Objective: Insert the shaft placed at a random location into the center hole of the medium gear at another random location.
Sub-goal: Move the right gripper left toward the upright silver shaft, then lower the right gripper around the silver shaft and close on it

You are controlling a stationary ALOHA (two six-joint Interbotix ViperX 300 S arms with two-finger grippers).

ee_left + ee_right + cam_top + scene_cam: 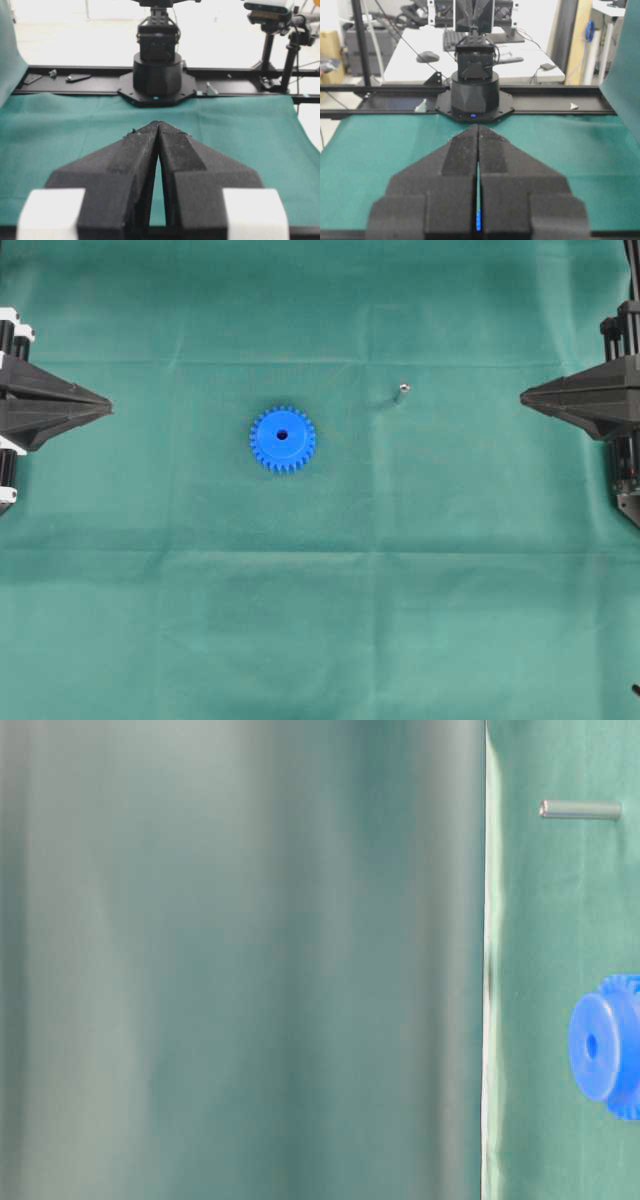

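The shaft (402,393), a tiny silvery pin, stands upright on the green cloth (320,620) up and to the right of the medium gear (282,438), well apart from it, in the overhead view. The blue gear rests flat a little left of the middle, its center hole (282,435) dark and uncovered. The left gripper (106,407) points in from the left edge and the right gripper (524,396) from the right edge, each drawn to a closed point, both far from gear and pin.

At table level, the picture is turned on its side: the shaft (580,809) shows near the upper right, the gear (608,1045) at the right edge with its hub and hole (591,1045) facing the camera.

From the left wrist, the black fingers (135,155) meet at their tips with nothing between them; neither gear nor pin is in sight.

From the right wrist, the fingers (457,155) are pressed together, empty, above the bare cloth.
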